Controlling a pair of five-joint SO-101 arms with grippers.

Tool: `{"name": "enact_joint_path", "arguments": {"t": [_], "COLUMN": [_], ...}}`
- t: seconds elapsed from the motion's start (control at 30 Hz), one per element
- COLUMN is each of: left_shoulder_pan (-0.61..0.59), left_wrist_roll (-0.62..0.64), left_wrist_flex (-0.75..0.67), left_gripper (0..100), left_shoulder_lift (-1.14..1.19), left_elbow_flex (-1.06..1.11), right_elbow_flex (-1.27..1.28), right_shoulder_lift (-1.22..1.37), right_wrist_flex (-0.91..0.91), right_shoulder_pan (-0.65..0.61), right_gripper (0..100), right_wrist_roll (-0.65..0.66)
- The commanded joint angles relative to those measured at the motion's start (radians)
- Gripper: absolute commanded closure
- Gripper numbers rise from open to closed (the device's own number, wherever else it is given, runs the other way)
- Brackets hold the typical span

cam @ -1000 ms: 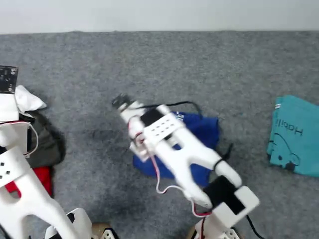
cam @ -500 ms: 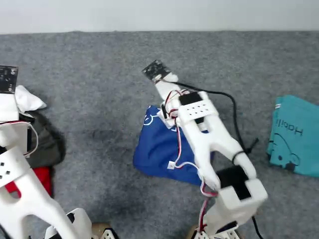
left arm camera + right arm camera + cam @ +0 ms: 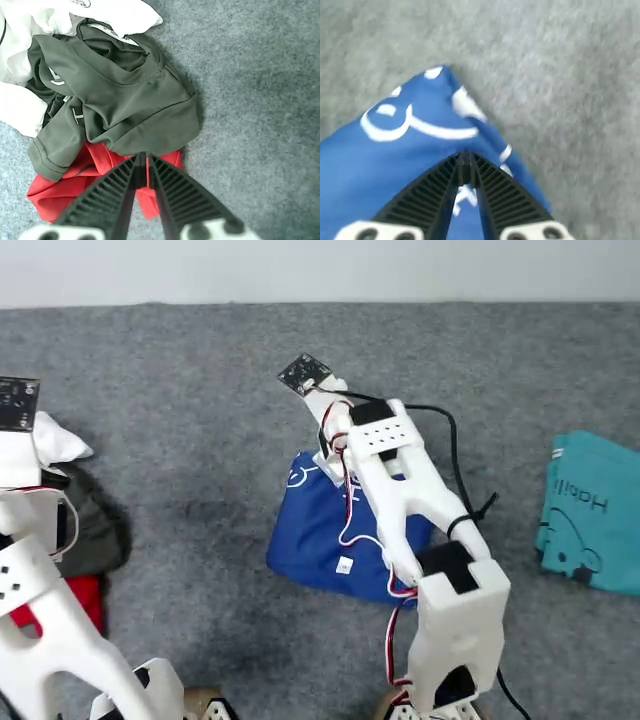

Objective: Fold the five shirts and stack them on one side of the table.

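Grey felt table (image 3: 200,390): logged folded blue printed shirt (image 3: 310,540) near centre and folded teal shirt (image 3: 590,515) at 3 o'clock edge. Saw right gripper (image 3: 465,159) fully closed over the blue one's 12 o'clock edge; grasp unclear. Found left gripper (image 3: 141,161) closed, nothing held, above dark grey shirt (image 3: 125,100) and red shirt (image 3: 65,185) at 9 o'clock.

The right arm (image 3: 400,490) and left arm (image 3: 40,625) are white plastic shells with black servo blocks. Red and white wires (image 3: 348,502) and a black cable (image 3: 452,445) trail along the right one; a dark circuit board (image 3: 303,374) caps its wrist. The left end effector (image 3: 141,159) and right end effector (image 3: 465,157) have black ribbed fingers on white, screw-holed bases.
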Motion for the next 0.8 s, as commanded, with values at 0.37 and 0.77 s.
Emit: {"name": "enact_joint_path", "arguments": {"t": [0.37, 0.77], "left_shoulder_pan": [-0.008, -0.008], "left_wrist_roll": [-0.002, -0.005], "left_wrist_flex": [0.009, 0.006], "left_gripper": [99, 99], "left_shoulder_lift": [-0.035, -0.035], "left_elbow_flex": [-0.005, -0.004], "right_elbow_flex": [-0.058, -0.158], "right_shoulder_lift": [-0.007, -0.108], "right_wrist_flex": [0.119, 0.314], "right_shoulder_pan": [0.248, 0.252], "right_gripper": [98.7, 98.0], "right_wrist_roll": [0.009, -0.081]}}
